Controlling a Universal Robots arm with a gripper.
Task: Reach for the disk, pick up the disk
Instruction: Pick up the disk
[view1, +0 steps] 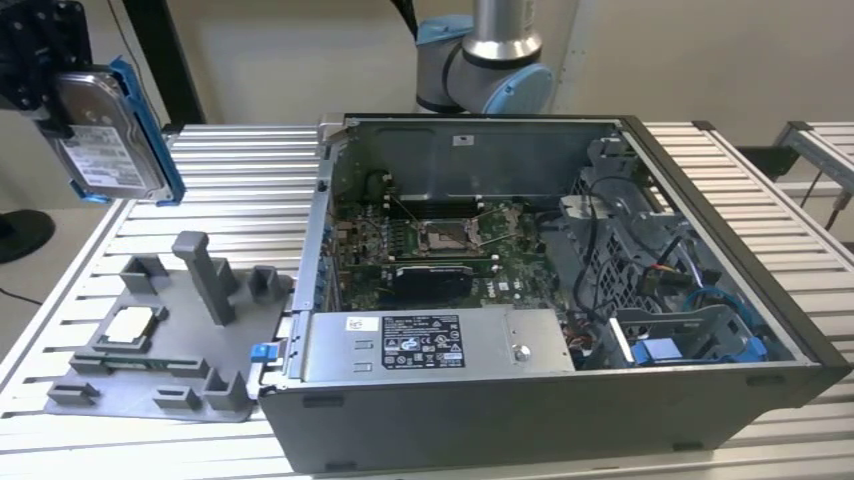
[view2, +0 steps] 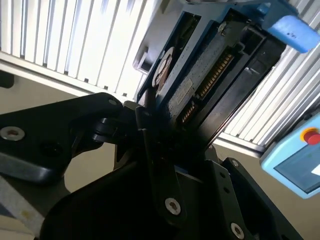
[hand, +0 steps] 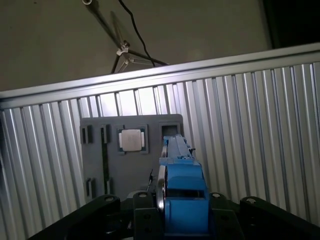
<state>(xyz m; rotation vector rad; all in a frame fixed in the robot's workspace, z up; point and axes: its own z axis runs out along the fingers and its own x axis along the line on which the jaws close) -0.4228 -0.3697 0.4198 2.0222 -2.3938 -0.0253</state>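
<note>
Closest to the wrist cameras, the black gripper (view2: 172, 127) is seen closed hard onto the disk (view2: 200, 80), with its fingers (view2: 147, 125) pressed against the flat faces. The connector edge is turned toward the lens in the second wrist view. The disk's blue frame (view2: 292, 31) is caught at the far end. A light-blue pendant (view2: 295, 165) with a red button is glimpsed past it.

Over to the exterior view: the disk is held up in the air on edge, label side showing, high at the exterior view's left and well clear of the slatted metal table (view1: 747, 200). Below and nearer the camera, the grey fixture (view1: 134, 385) is laid on the table. Its upright posts (view1: 200, 275) stick up, and a small square chip (view1: 130, 325) is seated in one pocket. In the first wrist view the disk is seen edge-on with that fixture and chip beyond its far end, apart from it.

At the exterior view's right, the open computer case (view1: 534, 420) is parked just beside the fixture, with its boards, cables and blue drive bays exposed. The arm (view1: 487, 50) is seen rising behind the case's rear wall.
</note>
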